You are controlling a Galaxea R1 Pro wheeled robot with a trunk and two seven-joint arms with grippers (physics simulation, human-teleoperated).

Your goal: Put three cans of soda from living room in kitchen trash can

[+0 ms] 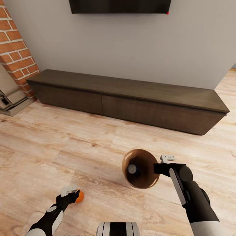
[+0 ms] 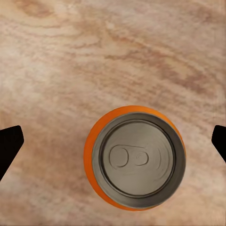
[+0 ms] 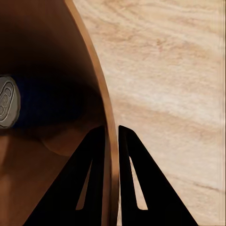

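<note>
Your view takes in the living room: light wood floor [image 1: 82, 141], grey wall [image 1: 131, 42], a long dark wood TV cabinet [image 1: 127, 98] along it, the wall TV [image 1: 119, 6] at the top edge, and the brick fireplace [image 1: 16, 49] off beyond your left arm.

Your right gripper [image 1: 156, 168] carries the trash can [image 1: 144, 183] above the floor, out in front of the wrist. In the right wrist view the two black fingers [image 3: 89, 183] sit close together with the copper-brown rim [image 3: 106, 127] pinched between them, one finger inside the can and one outside. So the right pincer is clamped on the wall of the trash can.

Inside the can, just past the inner finger, lies the dark blue soda can [image 3: 42, 101], its silvery top [image 1: 132, 168] turned toward your head camera.

Your left gripper [image 1: 70, 193] hangs low over the floor. The orange soda can [image 2: 135, 157] stands upright on the floor directly under it, between the two fingertips [image 2: 9, 146]. The fingertips are spread wide, well apart from the can on both sides, touching nothing. In the head view the orange can peeks out just beyond the fingers.
</note>
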